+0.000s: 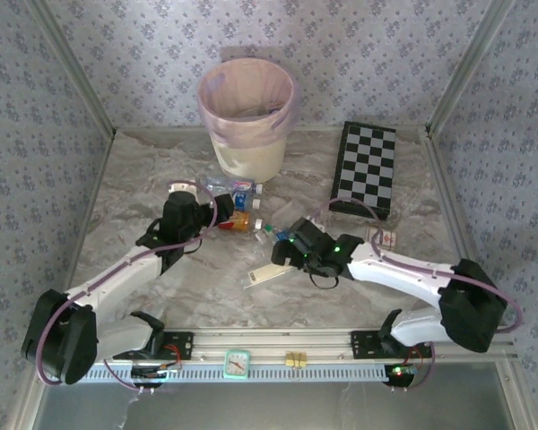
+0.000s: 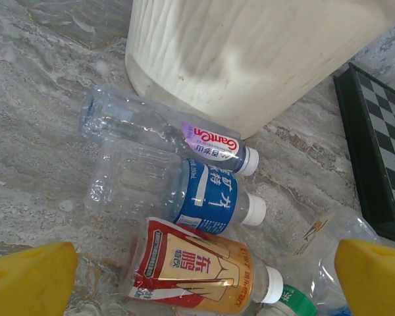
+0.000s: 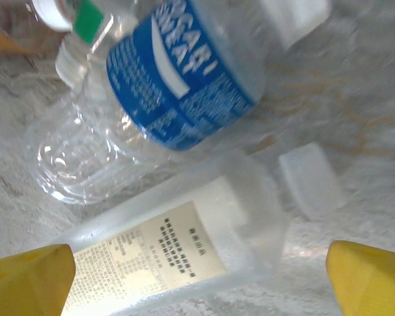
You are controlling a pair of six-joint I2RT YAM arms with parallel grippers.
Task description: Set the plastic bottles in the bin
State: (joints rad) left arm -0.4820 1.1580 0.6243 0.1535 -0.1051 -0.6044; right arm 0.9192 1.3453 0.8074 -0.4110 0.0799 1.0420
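Left wrist view: left gripper (image 2: 201,282) gapes empty; bottles (image 2: 214,201), mid-frame, seem light, slick; grip labelled middle.

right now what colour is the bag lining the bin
The bag is translucent pink, clearest in the top external view.

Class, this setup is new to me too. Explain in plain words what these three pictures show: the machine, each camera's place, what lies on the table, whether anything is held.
Two robot arms are bolted side by side at the near edge. The overhead picture looks down on both; the other two come from wrist cameras, yellow fingertips at the corners. On the grey marbled table lie small plastic bottles before a round cream bin with pink liner, beside a black-and-white checkerboard. The left gripper and right gripper are open, holding nothing.
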